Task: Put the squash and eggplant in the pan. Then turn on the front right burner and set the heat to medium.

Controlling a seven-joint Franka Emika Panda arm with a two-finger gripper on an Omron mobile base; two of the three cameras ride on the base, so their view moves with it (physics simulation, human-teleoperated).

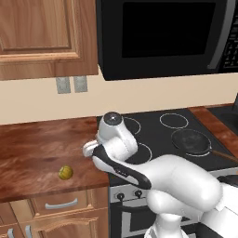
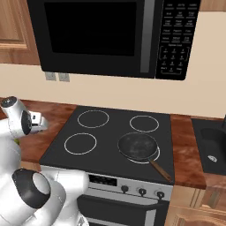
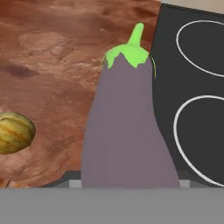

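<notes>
the eggplant (image 3: 127, 131) fills the middle of the hand view, purple body rising from near the bottom edge with its green cap and stem pointing up; its lower end is hidden behind the end effector's grey body. the end effector's fingertips cannot be made out there, and in both base views the arm's own white links cover the hand, so whether the end effector is clamped on the eggplant or standing apart cannot be told. the eggplant appears above the brown bench (image 3: 52, 65), just beside the edge of the black cooktop (image 3: 192, 109), where two white ring outlines show, both cut off at the right.

the squash (image 1: 65, 173) lies on the bench (image 1: 37, 148) near its front edge, left of the arm and apart from it; in the hand view it (image 3: 15, 132) sits at the left edge, partly cut off.

the pan (image 2: 138, 146) rests on the front right burner (image 2: 155, 155) of the cooktop (image 2: 110, 137), covering most of the ring, its thin brown handle pointing toward the front right. in the left base view the pan (image 1: 191, 140) sits at the right, its handle running to the frame's edge. the inside of the pan looks bare. the stove knobs (image 2: 142, 191) show along the front panel, small and hard to read. a black microwave (image 2: 101, 35) hangs above.
</notes>
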